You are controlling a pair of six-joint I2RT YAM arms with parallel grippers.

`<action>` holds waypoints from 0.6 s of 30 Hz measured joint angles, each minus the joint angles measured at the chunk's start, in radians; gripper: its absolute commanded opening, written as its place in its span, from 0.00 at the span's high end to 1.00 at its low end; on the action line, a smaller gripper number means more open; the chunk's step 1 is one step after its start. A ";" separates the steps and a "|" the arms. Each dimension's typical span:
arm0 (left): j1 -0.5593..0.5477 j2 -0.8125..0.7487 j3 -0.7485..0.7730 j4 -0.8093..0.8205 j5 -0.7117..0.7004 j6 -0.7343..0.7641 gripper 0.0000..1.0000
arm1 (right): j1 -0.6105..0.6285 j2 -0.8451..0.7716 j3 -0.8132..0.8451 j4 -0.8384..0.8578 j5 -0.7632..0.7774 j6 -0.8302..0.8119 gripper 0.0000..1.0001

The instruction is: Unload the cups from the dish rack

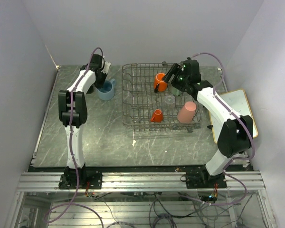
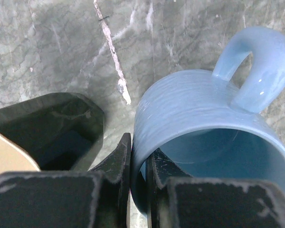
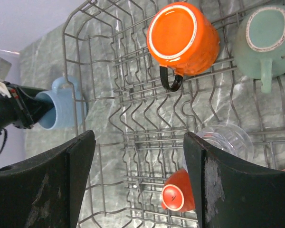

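Your tabletop (image 1: pixel 99 137) carries the dish rack (image 1: pixel 137 102) at centre right of the overhead view. Your right fingers (image 3: pixel 61 180) hang spread wide above its tines, likely lining up on the orange mug (image 3: pixel 180 38), which shows its base. The pink tumbler (image 1: pixel 186 112) stands at the rack's lower right. Outside the rack, upper left, the light blue mug (image 2: pixel 190 109) sits mouth up. Your left fingers (image 2: pixel 118 161) pinch its wall, one inside and one outside, a grip suited to lowering it upright.
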 measured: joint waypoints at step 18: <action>0.000 -0.055 -0.034 0.126 -0.001 -0.023 0.39 | 0.124 0.225 0.203 -0.094 0.280 -0.121 0.28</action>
